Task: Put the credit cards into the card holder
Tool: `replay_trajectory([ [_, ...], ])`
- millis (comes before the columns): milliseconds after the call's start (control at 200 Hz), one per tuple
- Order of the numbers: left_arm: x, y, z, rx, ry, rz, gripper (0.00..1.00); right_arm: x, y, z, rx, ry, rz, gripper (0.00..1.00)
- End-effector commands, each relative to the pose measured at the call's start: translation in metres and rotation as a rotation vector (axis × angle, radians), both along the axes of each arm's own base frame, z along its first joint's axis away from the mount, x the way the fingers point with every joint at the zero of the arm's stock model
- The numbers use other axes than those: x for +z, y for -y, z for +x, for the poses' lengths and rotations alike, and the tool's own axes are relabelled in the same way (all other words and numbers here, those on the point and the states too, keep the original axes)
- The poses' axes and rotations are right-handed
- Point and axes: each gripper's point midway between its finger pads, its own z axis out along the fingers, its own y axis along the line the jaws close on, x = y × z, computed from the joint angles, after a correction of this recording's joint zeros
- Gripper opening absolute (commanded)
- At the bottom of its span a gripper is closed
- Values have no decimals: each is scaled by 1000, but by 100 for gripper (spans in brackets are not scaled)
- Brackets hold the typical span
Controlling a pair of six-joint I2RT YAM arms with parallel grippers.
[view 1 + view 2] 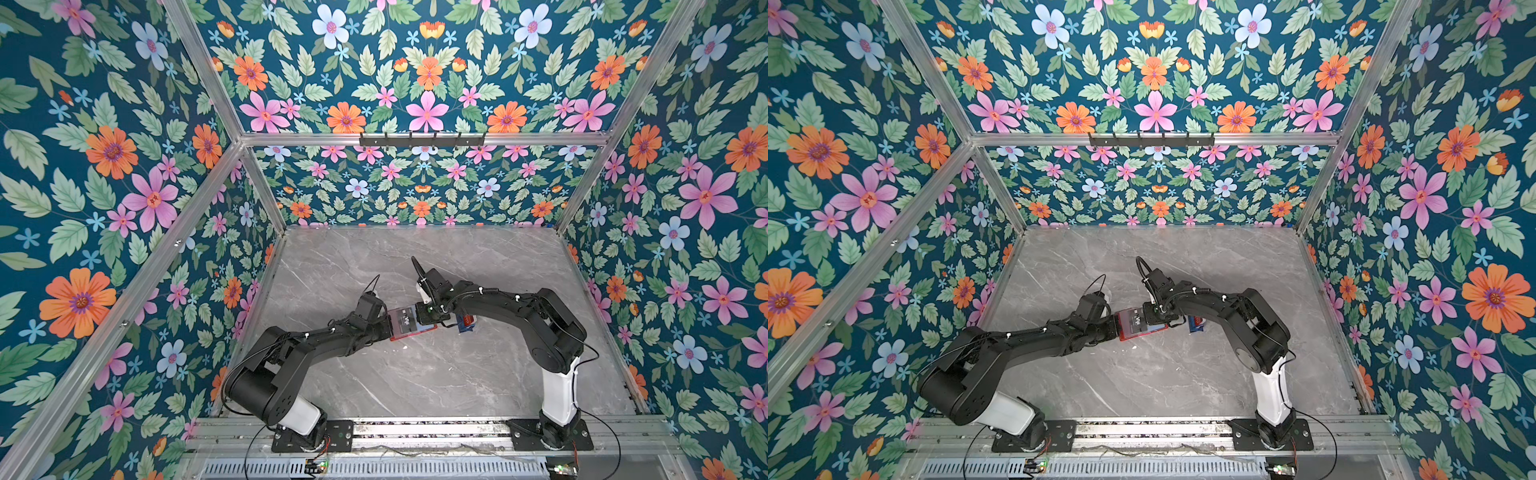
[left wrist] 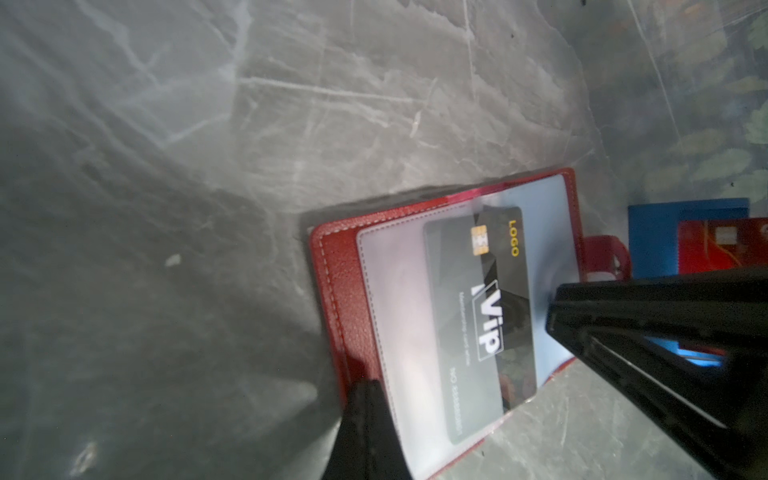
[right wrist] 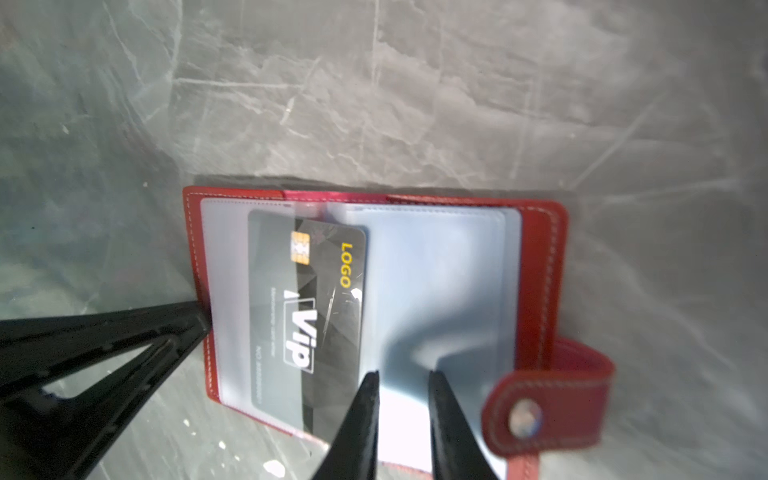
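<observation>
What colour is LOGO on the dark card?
Yellow, on the dark card; best in right wrist view.

The dark card (image 3: 307,316) in a clear sleeve of the red wallet (image 3: 540,270), at the frame's centre, reads "LOGO" in yellow and a boxed white "Vip". A small line beside it and digits after "NO" are too blurred to read. Both top views show "Vip" (image 1: 406,321) (image 1: 1136,320).
</observation>
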Motion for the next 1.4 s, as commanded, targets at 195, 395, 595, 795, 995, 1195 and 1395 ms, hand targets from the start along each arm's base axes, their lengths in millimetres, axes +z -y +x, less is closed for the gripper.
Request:
replay_trajectory([
  [195,-11,-11,-11,-4,-50,63,0,9,-11,4,28,-15,23,7],
  [395,-11,-11,-11,-3,-52,63,0,1,-10,9,2,-24,-12,0],
  [595,-12,-10,-11,-6,-52,64,0,-9,-2,10,-24,-35,-63,0],
  [795,-13,-10,-11,-7,-54,71,0,-23,-3,6,-10,-78,-84,0],
  [995,-15,-11,-11,-7,-58,76,0,-38,-3,-2,12,-112,-149,5],
  [1195,-13,-11,-10,-4,-52,77,0,-46,-2,-9,29,-130,-188,13],
  [1395,-13,-11,-10,-4,-51,80,0,-48,-3,-13,46,-140,-190,22],
])
